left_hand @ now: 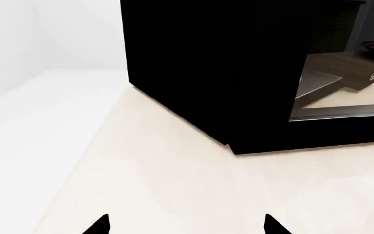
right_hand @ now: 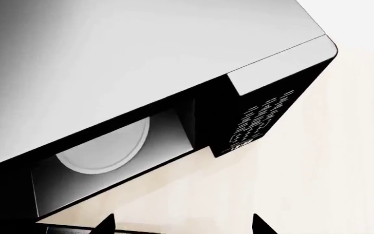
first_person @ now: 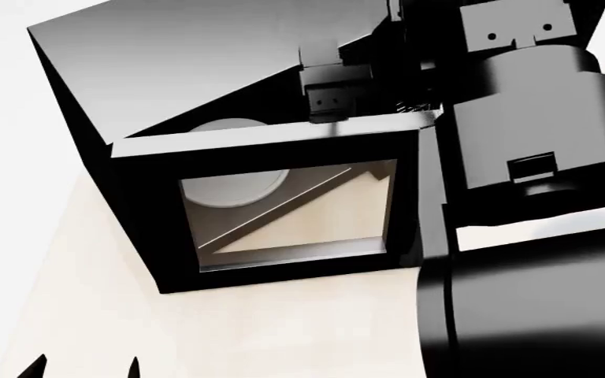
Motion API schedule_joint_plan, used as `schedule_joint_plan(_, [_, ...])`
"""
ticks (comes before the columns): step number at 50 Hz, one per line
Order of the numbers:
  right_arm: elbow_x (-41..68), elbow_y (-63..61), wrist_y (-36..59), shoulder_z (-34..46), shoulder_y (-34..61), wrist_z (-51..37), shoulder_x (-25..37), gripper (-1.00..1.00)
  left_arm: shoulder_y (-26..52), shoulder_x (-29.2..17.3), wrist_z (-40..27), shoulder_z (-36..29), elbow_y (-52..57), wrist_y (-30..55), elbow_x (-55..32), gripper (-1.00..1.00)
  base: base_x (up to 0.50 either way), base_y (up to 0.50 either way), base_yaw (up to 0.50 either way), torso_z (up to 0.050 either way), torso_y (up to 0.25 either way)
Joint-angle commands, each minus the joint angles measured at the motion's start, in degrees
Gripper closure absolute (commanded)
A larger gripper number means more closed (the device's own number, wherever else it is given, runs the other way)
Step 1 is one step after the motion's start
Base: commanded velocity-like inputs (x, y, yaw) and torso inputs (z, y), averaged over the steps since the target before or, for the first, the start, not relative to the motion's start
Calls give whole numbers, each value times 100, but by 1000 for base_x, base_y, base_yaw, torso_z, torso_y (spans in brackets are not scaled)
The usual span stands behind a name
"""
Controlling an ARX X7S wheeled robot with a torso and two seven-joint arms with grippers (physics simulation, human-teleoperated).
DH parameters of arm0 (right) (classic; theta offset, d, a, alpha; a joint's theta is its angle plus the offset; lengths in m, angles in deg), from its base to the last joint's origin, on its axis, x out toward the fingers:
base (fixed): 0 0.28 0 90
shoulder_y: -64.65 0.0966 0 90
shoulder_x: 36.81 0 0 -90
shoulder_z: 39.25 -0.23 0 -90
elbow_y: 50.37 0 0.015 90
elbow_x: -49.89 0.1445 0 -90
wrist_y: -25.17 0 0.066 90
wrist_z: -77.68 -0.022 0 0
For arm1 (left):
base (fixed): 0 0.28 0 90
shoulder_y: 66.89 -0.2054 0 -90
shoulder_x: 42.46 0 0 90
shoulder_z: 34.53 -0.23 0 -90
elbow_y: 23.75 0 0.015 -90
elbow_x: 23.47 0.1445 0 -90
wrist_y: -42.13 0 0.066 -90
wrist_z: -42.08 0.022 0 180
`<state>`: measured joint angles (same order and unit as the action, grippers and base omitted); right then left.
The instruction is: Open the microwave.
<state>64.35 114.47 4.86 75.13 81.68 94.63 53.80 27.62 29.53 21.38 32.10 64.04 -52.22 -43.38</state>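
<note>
The microwave (first_person: 198, 63) is black with a grey metallic top and stands on a pale counter. Its glass-windowed door (first_person: 281, 209) is swung partly open, and the white turntable (first_person: 224, 130) shows in the gap behind it. In the right wrist view the open cavity holds the turntable (right_hand: 105, 148), with the keypad (right_hand: 258, 122) beside it. My right gripper (right_hand: 181, 225) is open and empty, just above the door's top edge. My left gripper (left_hand: 187, 225) is open and empty, low over the counter by the microwave's black side (left_hand: 187, 63); it also shows in the head view (first_person: 82, 368).
The pale counter (first_person: 229, 331) runs in front of the microwave. A white wall (left_hand: 44, 34) stands behind the counter's left end. My bulky right arm (first_person: 523, 142) fills the head view's right side and hides the microwave's keypad end.
</note>
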Motion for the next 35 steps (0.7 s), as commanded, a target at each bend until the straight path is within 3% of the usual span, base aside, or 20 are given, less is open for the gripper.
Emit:
schedule_joint_plan(1, [-236,1,-36,-236,-164,24,14,-100,8,-5,-13,-15,-4,-5,-5,-100,0,0,0,0,0])
schedule_joint_plan(35, [-363,-305,279,-277,-342,196,35,-100,14,-33,-37,-52,-14,-19,-40,-100,0,0,0,0,0])
